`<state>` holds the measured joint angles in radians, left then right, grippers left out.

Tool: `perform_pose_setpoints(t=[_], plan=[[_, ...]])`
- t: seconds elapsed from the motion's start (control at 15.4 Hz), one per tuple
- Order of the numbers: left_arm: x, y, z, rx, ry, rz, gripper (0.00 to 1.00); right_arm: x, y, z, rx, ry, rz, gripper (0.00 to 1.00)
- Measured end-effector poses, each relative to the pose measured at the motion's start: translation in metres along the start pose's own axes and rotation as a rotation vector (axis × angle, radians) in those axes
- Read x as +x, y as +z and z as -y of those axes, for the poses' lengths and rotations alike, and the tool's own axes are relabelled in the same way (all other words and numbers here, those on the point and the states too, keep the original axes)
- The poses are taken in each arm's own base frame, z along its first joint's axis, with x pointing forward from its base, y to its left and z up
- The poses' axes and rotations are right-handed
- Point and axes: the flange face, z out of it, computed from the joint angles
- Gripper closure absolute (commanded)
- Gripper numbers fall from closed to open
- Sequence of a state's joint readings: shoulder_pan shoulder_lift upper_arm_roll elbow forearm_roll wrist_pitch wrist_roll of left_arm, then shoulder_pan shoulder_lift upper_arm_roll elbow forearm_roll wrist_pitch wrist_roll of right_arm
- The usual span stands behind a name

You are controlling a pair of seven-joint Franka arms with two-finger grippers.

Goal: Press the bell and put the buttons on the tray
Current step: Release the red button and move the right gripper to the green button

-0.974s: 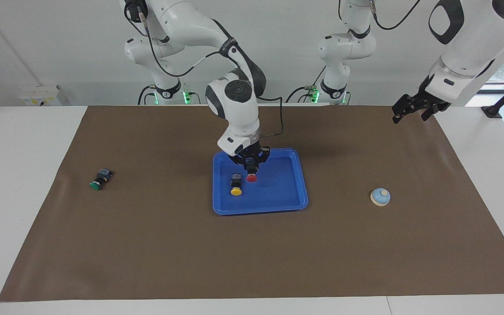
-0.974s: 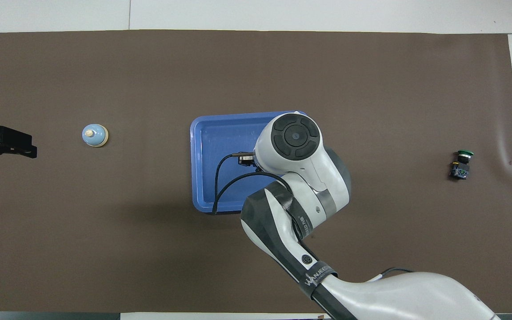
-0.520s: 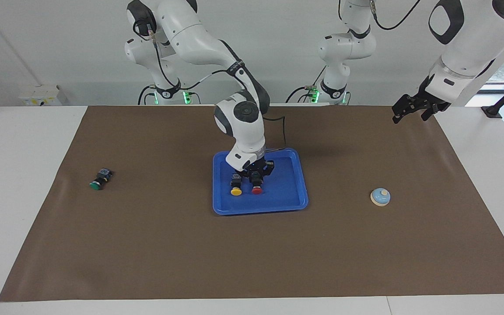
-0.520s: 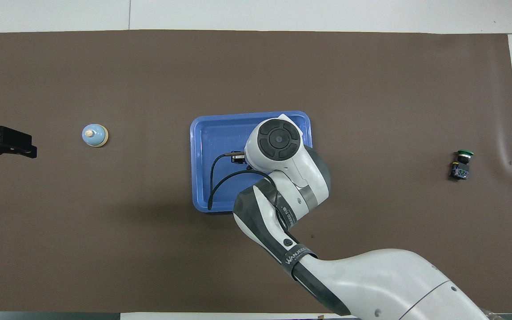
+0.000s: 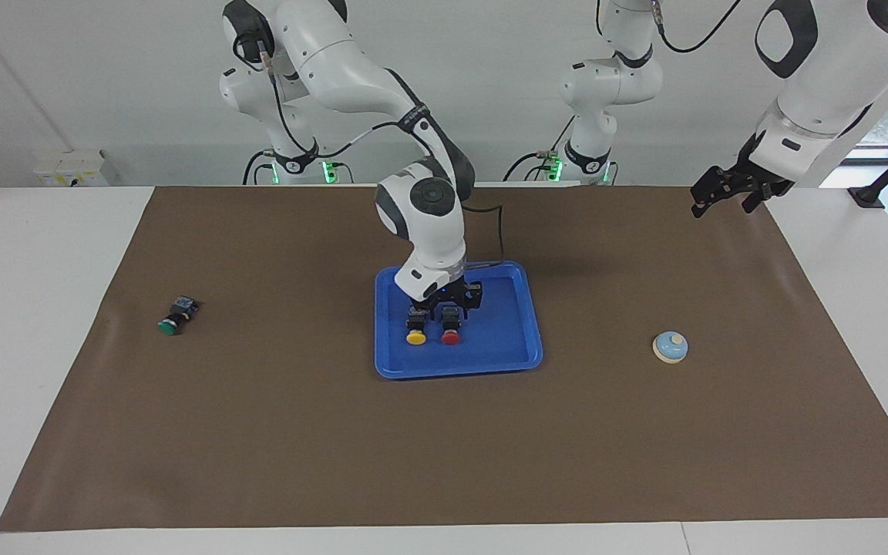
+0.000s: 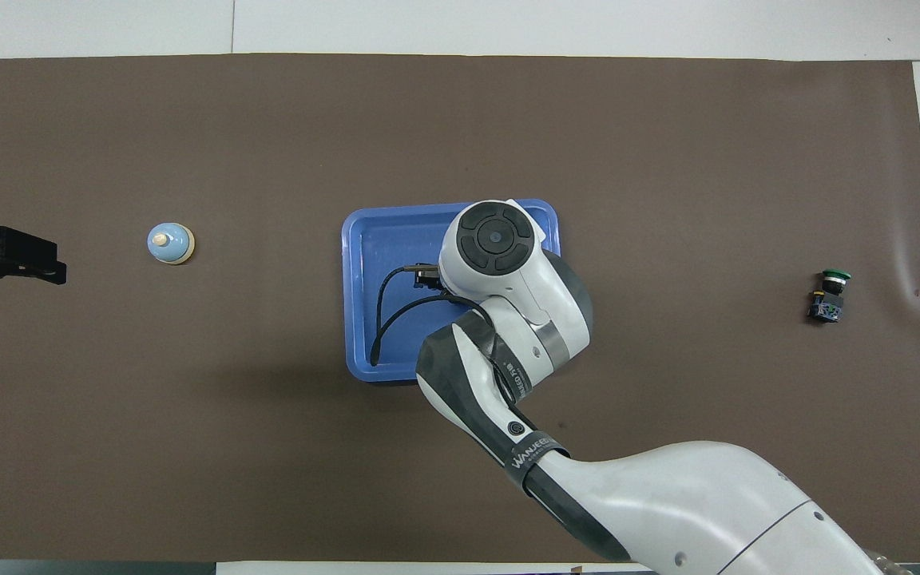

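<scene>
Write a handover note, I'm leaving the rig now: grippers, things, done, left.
Left gripper: open, empty, waiting over the mat at its own end.
Right gripper: low in the tray, at the red button; grip unclear.
Yellow button beside the red one in the tray. Green button on the mat toward the right arm's end; bell toward the left arm's end.
Done: two buttons in the tray.
Left: green button; bell press cannot be told.
</scene>
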<state>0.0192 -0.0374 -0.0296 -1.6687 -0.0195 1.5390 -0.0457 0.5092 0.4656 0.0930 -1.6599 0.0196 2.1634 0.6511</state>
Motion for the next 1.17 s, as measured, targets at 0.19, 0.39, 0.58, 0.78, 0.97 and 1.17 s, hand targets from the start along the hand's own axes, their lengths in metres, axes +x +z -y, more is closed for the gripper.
perform_pose_setpoints(t=[0.19,0.39,0.58,0.78,0.97,1.17], plan=[[0.0,0.0,0.0,0.0,0.0,0.0,0.0,0.018,-0.047,-0.018,-0.014,0.038,0.011,0.0],[0.0,0.0,0.0,0.0,0.0,0.0,0.0,0.035,-0.096,-0.065,-0.03,0.089,0.02,0.0],[0.0,0.0,0.0,0.0,0.0,0.0,0.0,0.048,-0.135,-0.13,-0.063,0.105,0.048,0.0],[0.0,0.0,0.0,0.0,0.0,0.0,0.0,0.063,-0.155,-0.209,-0.117,0.134,0.069,0.0],[0.0,0.0,0.0,0.0,0.0,0.0,0.0,0.069,-0.152,-0.283,-0.161,0.151,0.093,0.0],[0.0,0.0,0.0,0.0,0.0,0.0,0.0,0.069,-0.135,-0.356,-0.187,0.16,0.104,0.0]])
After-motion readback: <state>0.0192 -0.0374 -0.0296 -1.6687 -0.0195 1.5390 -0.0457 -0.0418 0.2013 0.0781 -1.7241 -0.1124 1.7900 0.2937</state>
